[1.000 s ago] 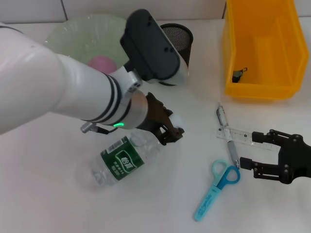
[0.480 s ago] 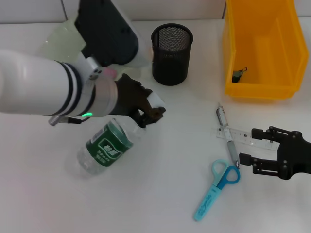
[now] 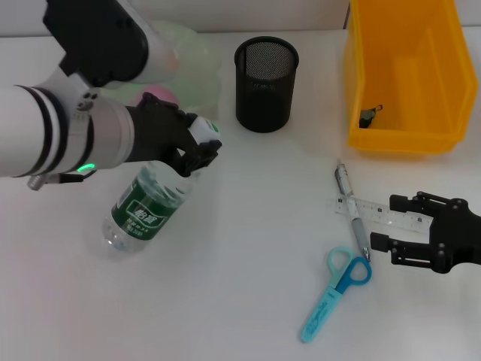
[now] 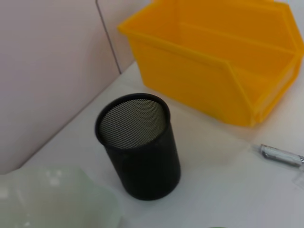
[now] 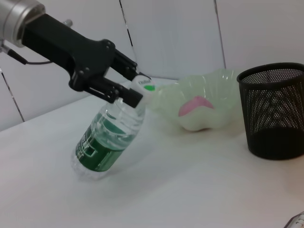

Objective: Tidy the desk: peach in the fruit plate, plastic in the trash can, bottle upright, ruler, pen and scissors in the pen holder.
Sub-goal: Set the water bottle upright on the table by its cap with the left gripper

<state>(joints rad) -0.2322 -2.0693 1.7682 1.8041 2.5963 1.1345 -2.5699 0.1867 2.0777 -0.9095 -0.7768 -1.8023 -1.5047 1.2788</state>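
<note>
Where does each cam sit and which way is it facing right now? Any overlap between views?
Head: on the robot's head, looking down at the desk; shows left gripper clamped at the bottle neck, right gripper open near the ruler.
Left wrist: on the left arm, facing the pen holder and trash can; none of the robot's own parts show.
Right wrist: on the right arm, low, looking across at the tilted bottle, left gripper, fruit plate.
Shared: pen holder appears in all three.

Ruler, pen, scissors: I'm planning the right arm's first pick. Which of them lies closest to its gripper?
The ruler: its clear end lies between the open fingers of the right gripper. The pen crosses it farther off; the scissors lie nearer the desk's front.
</note>
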